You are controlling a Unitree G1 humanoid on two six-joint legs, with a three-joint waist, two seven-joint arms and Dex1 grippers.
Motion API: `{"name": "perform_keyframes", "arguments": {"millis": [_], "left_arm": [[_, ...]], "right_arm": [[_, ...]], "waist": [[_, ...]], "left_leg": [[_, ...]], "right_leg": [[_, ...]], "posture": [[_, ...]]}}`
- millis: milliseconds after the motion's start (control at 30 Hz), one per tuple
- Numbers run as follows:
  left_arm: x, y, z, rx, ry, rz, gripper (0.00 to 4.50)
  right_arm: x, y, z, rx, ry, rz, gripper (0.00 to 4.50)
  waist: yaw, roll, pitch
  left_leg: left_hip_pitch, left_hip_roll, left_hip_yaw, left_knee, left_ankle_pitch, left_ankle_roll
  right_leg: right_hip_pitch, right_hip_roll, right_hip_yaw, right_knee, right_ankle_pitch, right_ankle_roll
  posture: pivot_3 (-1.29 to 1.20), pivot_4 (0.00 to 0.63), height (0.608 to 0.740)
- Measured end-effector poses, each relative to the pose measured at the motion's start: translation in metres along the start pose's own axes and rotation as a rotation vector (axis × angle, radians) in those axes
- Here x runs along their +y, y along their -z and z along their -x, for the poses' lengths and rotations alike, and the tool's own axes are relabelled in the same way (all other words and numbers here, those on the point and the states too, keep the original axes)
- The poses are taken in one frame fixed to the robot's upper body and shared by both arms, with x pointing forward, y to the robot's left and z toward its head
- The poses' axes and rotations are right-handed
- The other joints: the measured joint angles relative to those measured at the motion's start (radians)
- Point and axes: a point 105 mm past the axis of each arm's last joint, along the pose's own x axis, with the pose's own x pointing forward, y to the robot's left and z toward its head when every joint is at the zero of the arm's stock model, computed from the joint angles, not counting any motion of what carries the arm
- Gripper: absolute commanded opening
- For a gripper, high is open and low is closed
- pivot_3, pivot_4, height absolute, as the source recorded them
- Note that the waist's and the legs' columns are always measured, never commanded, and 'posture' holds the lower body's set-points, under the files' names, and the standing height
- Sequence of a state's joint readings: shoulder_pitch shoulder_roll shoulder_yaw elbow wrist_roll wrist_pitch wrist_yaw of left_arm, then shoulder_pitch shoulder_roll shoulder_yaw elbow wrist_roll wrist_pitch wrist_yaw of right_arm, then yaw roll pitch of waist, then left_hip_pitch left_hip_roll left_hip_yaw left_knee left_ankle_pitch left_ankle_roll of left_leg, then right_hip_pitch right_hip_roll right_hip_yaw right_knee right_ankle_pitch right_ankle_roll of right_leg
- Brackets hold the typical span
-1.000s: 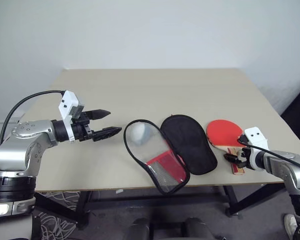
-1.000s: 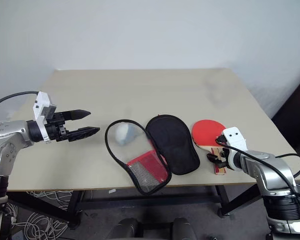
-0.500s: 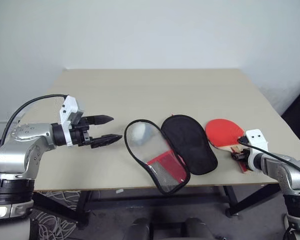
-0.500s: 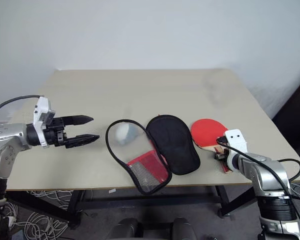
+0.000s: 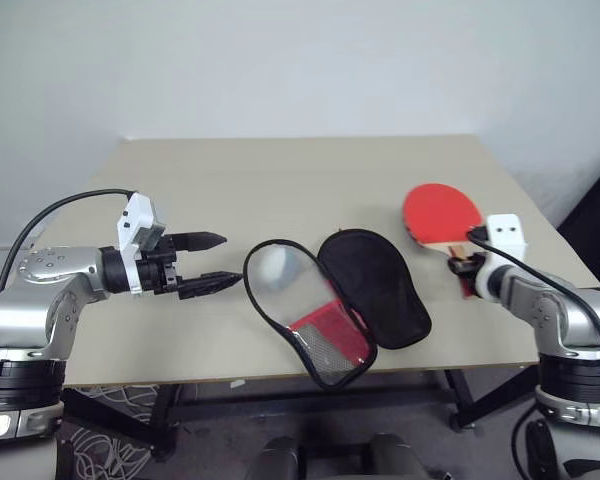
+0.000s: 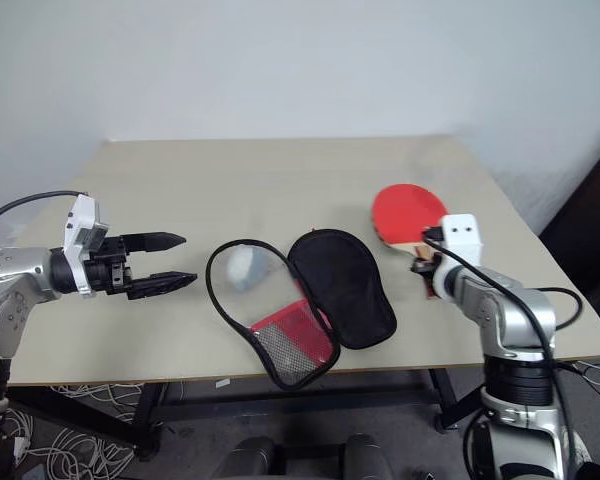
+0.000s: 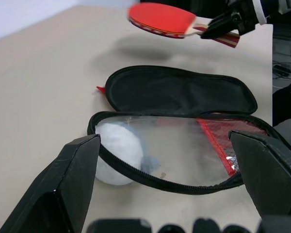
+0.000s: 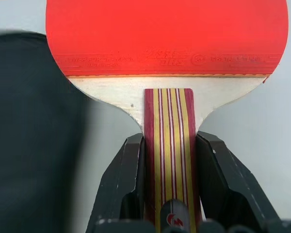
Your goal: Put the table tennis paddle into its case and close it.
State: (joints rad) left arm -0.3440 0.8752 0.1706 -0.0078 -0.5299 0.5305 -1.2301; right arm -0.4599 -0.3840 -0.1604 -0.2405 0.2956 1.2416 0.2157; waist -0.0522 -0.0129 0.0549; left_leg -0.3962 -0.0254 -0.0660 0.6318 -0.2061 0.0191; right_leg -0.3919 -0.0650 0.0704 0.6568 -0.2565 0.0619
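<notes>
The table tennis paddle [image 5: 440,211], a red blade on a striped wooden handle [image 8: 168,131], hangs just above the table at the right. My right gripper [image 5: 464,266] is shut on that handle, with a black finger [image 8: 128,184] pressed against each side. The case [image 5: 330,305] lies unzipped and spread flat near the table's front edge. Its black-lined half [image 5: 377,284] is nearest the paddle; its clear and red mesh half [image 7: 184,150] lies toward my left gripper. My left gripper [image 5: 216,262] stands open a short way left of the case, nothing between its fingers [image 7: 68,189].
A pale white wad [image 5: 272,266] lies in the clear half of the case. The beige table [image 5: 280,180] stands against a white wall, its front edge just below the case. Cables lie on the floor underneath.
My right gripper has shut on the paddle's handle, lifted it off the table and carried it up and away from the front edge. The left gripper has stayed put, open.
</notes>
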Motion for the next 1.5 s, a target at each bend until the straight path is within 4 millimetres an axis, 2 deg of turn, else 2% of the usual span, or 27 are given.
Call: {"name": "perform_keyframes", "arguments": {"millis": [133,233,533,967,1000,1067,1233,1267,1367,1433,1500], "left_arm": [[0.0,0.0,0.001,0.0,-0.003,0.001,4.5],[0.0,0.0,0.001,0.0,-0.004,0.002,4.5],[0.001,0.001,0.001,0.001,-0.01,0.005,4.5],[0.001,0.0,0.0,0.001,-0.018,0.006,4.5],[0.001,0.0,0.0,0.001,-0.019,0.005,4.5],[0.001,0.0,0.0,0.001,-0.019,0.004,4.5],[0.0,0.0,0.001,0.002,-0.026,0.005,4.5],[0.0,0.002,0.001,0.005,-0.027,0.01,4.5],[-0.001,0.004,0.002,0.007,-0.027,0.017,4.5],[-0.003,0.006,0.004,0.003,-0.03,0.028,4.5],[-0.003,0.009,0.009,0.007,-0.042,0.046,4.12]], "right_arm": [[0.051,0.007,-0.001,0.037,-0.136,0.023,1.12],[0.074,0.017,0.0,0.07,-0.19,0.053,1.12],[0.084,0.061,-0.003,0.199,-0.175,0.061,1.12],[0.087,0.062,-0.012,0.177,-0.165,0.085,1.12],[0.087,0.062,-0.013,0.177,-0.164,0.087,1.86],[0.087,0.062,-0.015,0.177,-0.164,0.092,2.39],[0.084,0.061,-0.013,0.184,-0.179,0.121,4.27],[0.081,0.06,-0.013,0.186,-0.176,0.129,4.46],[0.079,0.048,-0.005,0.175,-0.237,0.143,4.46],[0.083,0.022,0.011,0.109,-0.359,0.182,4.46],[0.079,-0.01,0.03,0.014,-0.44,0.236,4.5]], "waist": [[0.006,0.0,0.0],[0.006,0.0,0.0],[0.005,0.0,0.0],[0.004,-0.001,0.0],[0.004,-0.001,0.0],[0.004,-0.001,0.0],[0.005,-0.001,0.0],[0.005,-0.001,0.0],[0.005,0.0,0.0],[0.005,0.001,0.001],[0.005,0.0,0.001]], "left_leg": [[0.0,0.0,-0.001,0.001,0.0,0.0],[0.0,0.0,-0.002,0.001,0.0,0.0],[0.0,-0.001,-0.001,0.0,0.0,0.0],[0.001,-0.001,-0.001,0.0,0.0,0.0],[0.001,-0.001,-0.001,0.0,0.0,0.0],[0.001,-0.001,-0.001,0.0,0.0,0.0],[0.001,0.0,-0.001,0.0,0.0,0.0],[0.001,0.0,-0.001,0.0,0.0,0.0],[0.0,0.0,-0.001,0.001,0.0,0.0],[0.0,0.0,-0.001,0.001,0.0,0.0],[0.0,0.001,-0.001,0.0,0.0,0.0]], "right_leg": [[0.001,-0.002,-0.001,0.0,0.0,0.0],[0.001,-0.002,-0.002,0.0,0.0,0.0],[0.0,-0.002,-0.002,0.0,0.0,0.0],[0.001,-0.001,-0.002,0.0,-0.001,0.001],[0.001,0.0,-0.002,0.0,-0.001,0.001],[0.0,-0.001,-0.002,0.0,-0.001,0.001],[0.001,-0.002,-0.002,-0.001,-0.001,0.001],[0.001,-0.002,-0.002,-0.001,-0.001,0.001],[0.0,-0.002,-0.002,-0.001,-0.001,0.001],[0.0,-0.002,-0.002,-0.001,-0.001,0.002],[0.001,-0.002,-0.003,-0.001,-0.002,0.002]], "posture": [[0.0,0.0,0.734],[0.0,0.0,0.734],[0.0,0.0,0.734],[0.0,0.0,0.734],[0.0,0.0,0.734],[0.0,0.0,0.734],[0.0,0.0,0.734],[0.0,0.0,0.734],[0.0,0.0,0.734],[0.0,0.0,0.734],[0.0,0.0,0.734]]}}
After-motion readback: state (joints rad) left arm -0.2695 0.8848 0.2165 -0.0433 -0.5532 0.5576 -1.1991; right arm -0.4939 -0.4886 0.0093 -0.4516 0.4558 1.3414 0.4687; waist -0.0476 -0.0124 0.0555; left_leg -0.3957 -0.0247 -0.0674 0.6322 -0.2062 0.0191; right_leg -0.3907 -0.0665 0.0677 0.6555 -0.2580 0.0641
